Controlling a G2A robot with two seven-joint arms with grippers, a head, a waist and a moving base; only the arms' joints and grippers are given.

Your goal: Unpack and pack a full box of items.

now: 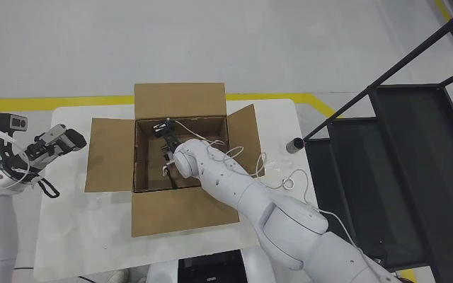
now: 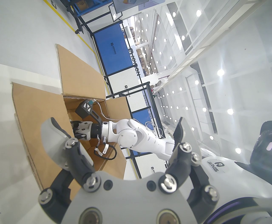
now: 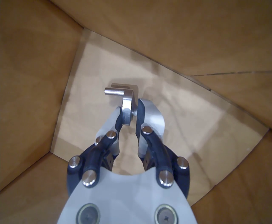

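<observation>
Cardboard box [image 3: 31, 63] walls surround the right tool [image 3: 130, 112] pinching a polished L-shaped metal part [image 3: 114, 92].

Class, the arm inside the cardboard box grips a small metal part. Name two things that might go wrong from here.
1. The right gripper pinches the metal part only at its fingertips, so it might twist or slip out.
2. The gripper reaches deep into the cardboard box; lifting out, it might catch a wall or flap.

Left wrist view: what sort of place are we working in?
Probably a factory-style robot test hall: blue partition panels, a yellow floor line, and rows of ceiling lights high overhead.
</observation>
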